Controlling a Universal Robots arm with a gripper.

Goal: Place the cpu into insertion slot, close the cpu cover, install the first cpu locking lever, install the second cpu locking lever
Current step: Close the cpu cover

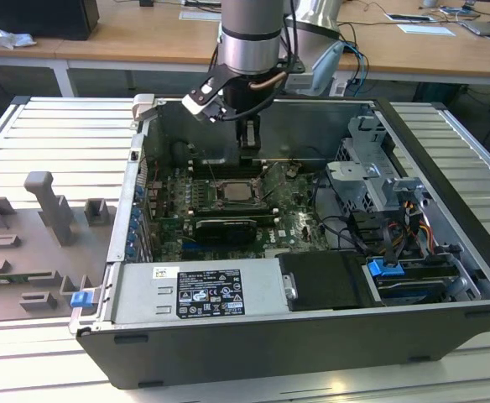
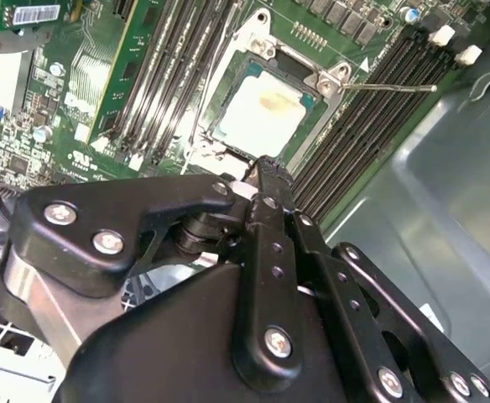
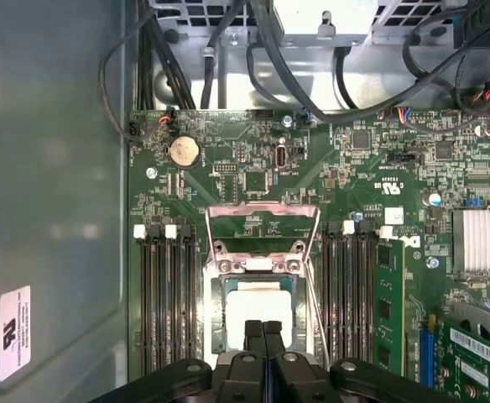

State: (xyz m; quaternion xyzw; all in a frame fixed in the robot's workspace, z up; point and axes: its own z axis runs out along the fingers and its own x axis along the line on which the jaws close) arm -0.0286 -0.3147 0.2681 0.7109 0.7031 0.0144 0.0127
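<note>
Cpu [image 3: 258,306] lies seated in the insertion slot [image 3: 215,311], with the cpu cover [image 3: 262,210] open beyond it; the gripper [image 3: 264,329], closed and empty, hangs close above, so I judge cover-closing is in hand, needing a push tipping the frame down flat.

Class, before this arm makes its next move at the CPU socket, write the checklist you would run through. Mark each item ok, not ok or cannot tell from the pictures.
1. cpu seated in the insertion slot: ok, it lies flat inside.
2. cpu cover closed: not ok, it stands open beyond the slot, with board showing through its window.
3. locking lever latched: not ok, it juts free over the memory slots.
4. gripper empty: ok, fingers shut with nothing between them.
5. Gripper clear of the cpu: ok, it hangs above the cpu without touching it.
</note>
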